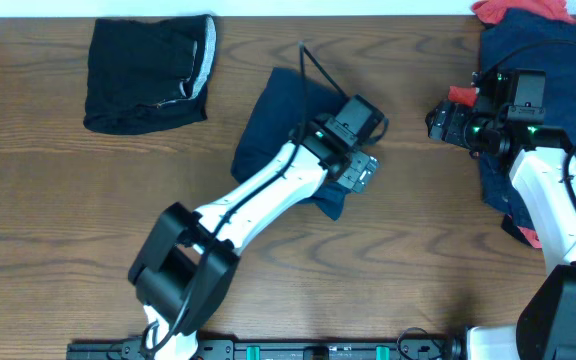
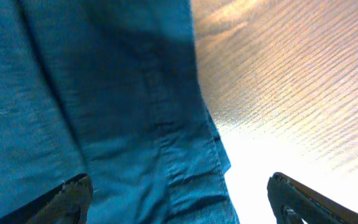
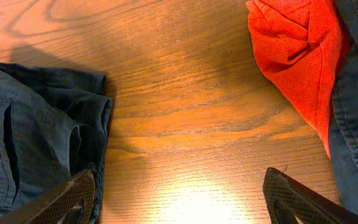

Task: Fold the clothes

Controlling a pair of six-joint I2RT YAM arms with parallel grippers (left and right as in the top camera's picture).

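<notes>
The left arm [image 1: 258, 195] covers part of the folded navy shorts [image 1: 268, 125], with the left gripper [image 2: 180, 183] wide open above them. The right gripper [image 3: 180, 174], wide open and empty, faces the table [image 3: 185, 93] beside a red garment [image 3: 297, 43].

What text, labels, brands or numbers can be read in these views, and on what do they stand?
None can be read in any view.
Black shorts, navy shorts, red cloth, table: no print or label shows.
Pale patch on the left arm: too small to read.
</notes>
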